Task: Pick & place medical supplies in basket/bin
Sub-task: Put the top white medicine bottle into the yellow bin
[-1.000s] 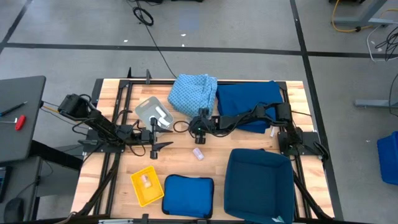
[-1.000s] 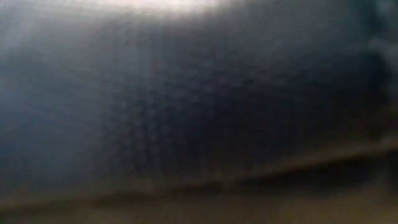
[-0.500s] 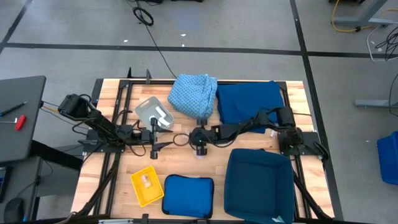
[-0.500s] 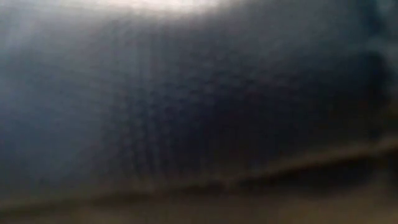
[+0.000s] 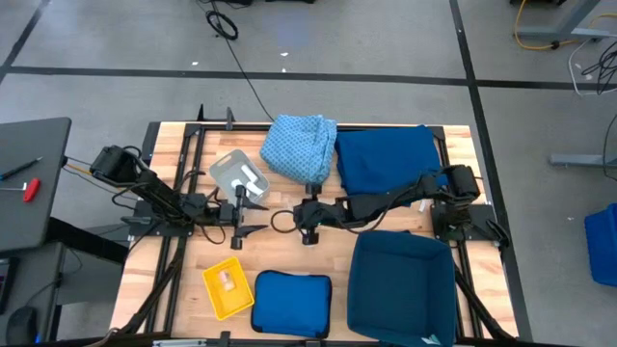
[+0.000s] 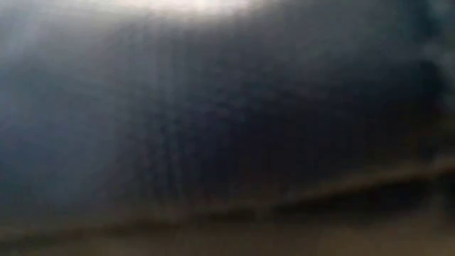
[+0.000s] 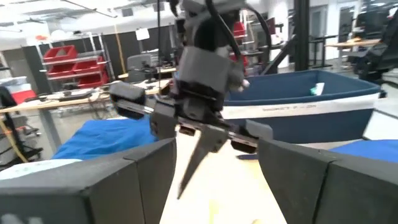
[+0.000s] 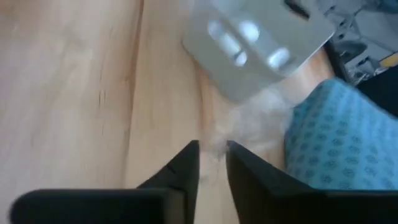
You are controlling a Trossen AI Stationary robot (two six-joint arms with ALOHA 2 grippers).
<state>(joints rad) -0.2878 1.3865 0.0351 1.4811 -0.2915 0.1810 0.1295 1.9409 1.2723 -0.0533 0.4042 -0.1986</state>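
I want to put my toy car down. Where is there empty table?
Bare wood lies between the yellow basket and the left tool, and left of the grey tray. The middle is crowded around the right tool.

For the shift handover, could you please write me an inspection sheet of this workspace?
Surface: wooden table, no damage seen.
Job's things: light blue cloth and dark blue cloth at the far edge; grey tray and yellow basket hold packets; large blue bin on the right.
Clutter: flat blue pad.
Grippers: left pincer open, beside the tray; right pincer low at table centre.
Cables: black cable on the floor.
Surroundings: side table with red tool.
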